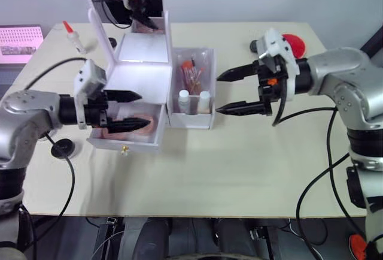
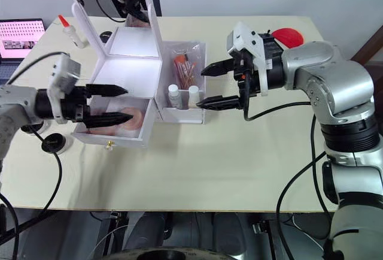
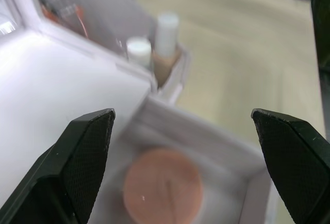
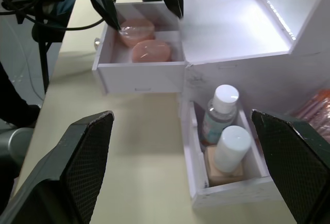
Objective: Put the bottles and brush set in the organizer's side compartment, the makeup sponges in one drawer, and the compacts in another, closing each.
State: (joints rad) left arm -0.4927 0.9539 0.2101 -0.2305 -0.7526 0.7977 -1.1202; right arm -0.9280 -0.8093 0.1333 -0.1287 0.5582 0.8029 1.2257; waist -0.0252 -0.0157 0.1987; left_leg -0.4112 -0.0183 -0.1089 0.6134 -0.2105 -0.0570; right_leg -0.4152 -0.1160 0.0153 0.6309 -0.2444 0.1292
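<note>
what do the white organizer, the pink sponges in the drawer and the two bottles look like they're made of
White makeup organizer: likely smooth, rigid plastic; its flat top reflects light with a soft sheen. Two pink rounded makeup sponges in the open drawer: soft-looking foam in clear, shiny plastic wrap. Two small white-capped bottles in the side compartment: caps look like smooth plastic; the bodies could be plastic or glass, which I can't tell.

The open drawer (image 1: 128,133) is jutting out over the table (image 1: 239,170), and the left gripper (image 1: 134,110) is sitting wide open across its mouth above 2 sponges (image 4: 144,41). 2 bottles (image 4: 227,131) are crowding the side compartment (image 1: 191,89). The right gripper (image 1: 230,92) is hovering open just beside it, bare tabletop lying below.
</note>
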